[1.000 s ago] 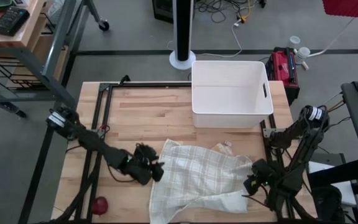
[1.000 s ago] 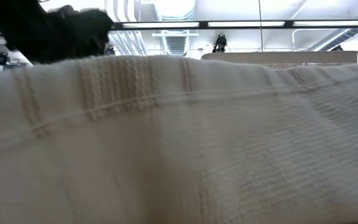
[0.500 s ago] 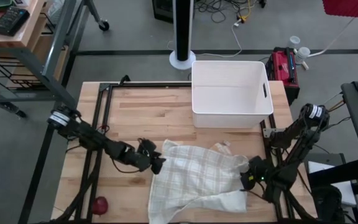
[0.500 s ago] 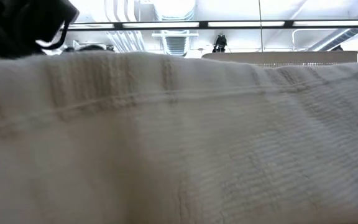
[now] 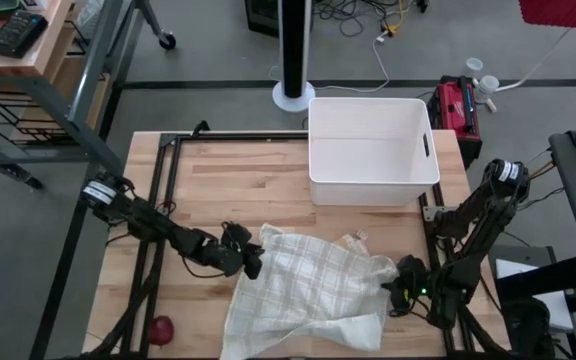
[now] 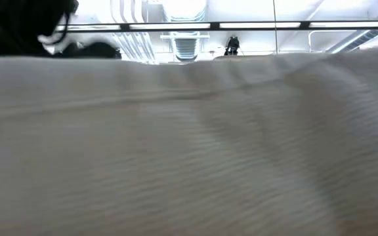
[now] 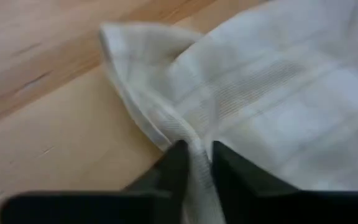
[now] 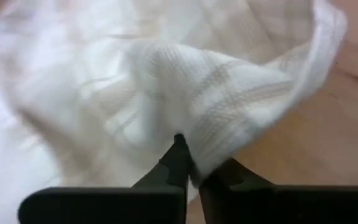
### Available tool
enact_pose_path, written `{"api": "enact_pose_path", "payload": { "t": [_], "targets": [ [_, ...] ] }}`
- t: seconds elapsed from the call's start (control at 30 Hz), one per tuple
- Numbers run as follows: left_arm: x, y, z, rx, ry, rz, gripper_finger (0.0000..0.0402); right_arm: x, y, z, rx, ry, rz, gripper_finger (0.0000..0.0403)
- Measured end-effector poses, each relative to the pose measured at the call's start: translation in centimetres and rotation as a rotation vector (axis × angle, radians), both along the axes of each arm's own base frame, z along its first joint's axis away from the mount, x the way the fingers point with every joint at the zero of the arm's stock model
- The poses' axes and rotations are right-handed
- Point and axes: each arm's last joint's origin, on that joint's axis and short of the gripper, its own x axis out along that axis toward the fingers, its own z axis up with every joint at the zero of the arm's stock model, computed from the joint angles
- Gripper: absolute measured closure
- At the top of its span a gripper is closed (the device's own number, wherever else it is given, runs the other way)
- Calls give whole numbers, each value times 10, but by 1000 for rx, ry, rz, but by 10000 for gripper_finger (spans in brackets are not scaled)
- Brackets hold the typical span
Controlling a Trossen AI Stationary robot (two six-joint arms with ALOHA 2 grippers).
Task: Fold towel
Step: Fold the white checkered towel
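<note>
The cream checked cotton towel point(image 5: 313, 290) lay rumpled on the wooden bench point(image 5: 228, 170). The left gripper point(image 7: 196, 163) pinched its near edge, the right gripper point(image 8: 191, 167) the opposite edge (both nearly closed), likely to lift and fold it.

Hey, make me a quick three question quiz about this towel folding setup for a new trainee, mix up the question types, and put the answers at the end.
1. True or false: both grippers are shut on the towel.
2. Multiple choice: where does the white bin stand? A) at the far edge of the table, beyond the towel; B) on top of the towel; C) on the floor.
3. Short answer: which side of the towel does each gripper pinch?

Key
1. True. The left gripper and the right gripper each clamp a fold of cloth.
2. A.
3. In the high view, the left gripper holds the left edge and the right gripper holds the right edge.
</note>
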Motion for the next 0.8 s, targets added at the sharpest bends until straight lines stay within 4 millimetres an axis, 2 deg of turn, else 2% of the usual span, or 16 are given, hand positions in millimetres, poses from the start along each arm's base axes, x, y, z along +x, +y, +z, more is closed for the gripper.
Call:
{"api": "enact_pose_path", "payload": {
  "t": [0.07, 0.13, 0.27, 0.47, 0.63, 0.8],
  "targets": [
    [0, -4, 9, -4, -34, -20, 375, 2, 4, 12, 8, -38, 27, 391],
    [-2, -11, 20, -9, -73, -48, 391, 4, 7, 23, 2, -73, 58, 397],
    [-14, -20, 43, -11, -140, -78, 380, 6, 11, 50, 5, -102, 121, 399],
    [-44, -26, 73, 0, -181, -65, 398, 5, 12, 78, -35, -16, 152, 401],
    [-72, -29, 111, 59, -356, -38, 399, 5, 15, 102, -80, 3, 198, 402],
    [-103, -30, 154, 150, -508, -13, 400, 5, 22, 144, -171, -132, 257, 402]
  ]
}}
